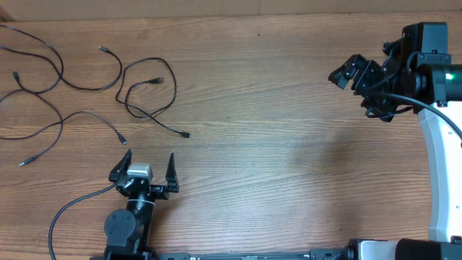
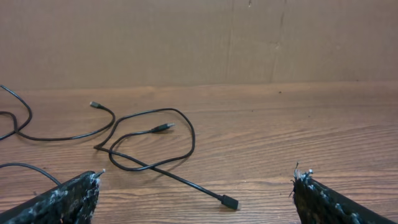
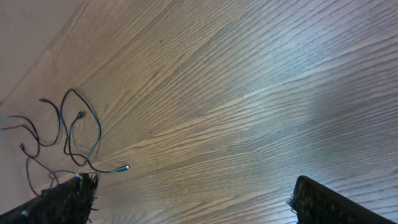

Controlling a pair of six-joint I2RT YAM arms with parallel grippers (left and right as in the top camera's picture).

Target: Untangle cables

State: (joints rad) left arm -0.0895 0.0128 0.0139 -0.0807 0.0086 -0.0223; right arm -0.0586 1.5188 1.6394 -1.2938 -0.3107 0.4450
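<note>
Several thin black cables lie spread on the wooden table at the far left. One looped cable (image 1: 148, 97) ends in a plug (image 1: 186, 134) nearest my left gripper; it also shows in the left wrist view (image 2: 155, 149), its plug tip (image 2: 229, 202) lying between and just beyond the fingers. Other cables (image 1: 43, 79) lie further left and overlap each other there. My left gripper (image 1: 150, 160) is open and empty, just in front of the cables. My right gripper (image 1: 357, 83) is open and empty at the far right, held above the table; its view shows the cables (image 3: 74, 134) far off.
A thicker black cable (image 1: 72, 209) runs from the left arm base at the front left. The right arm's white base (image 1: 440, 166) stands along the right edge. A cardboard wall (image 2: 199, 37) backs the table.
</note>
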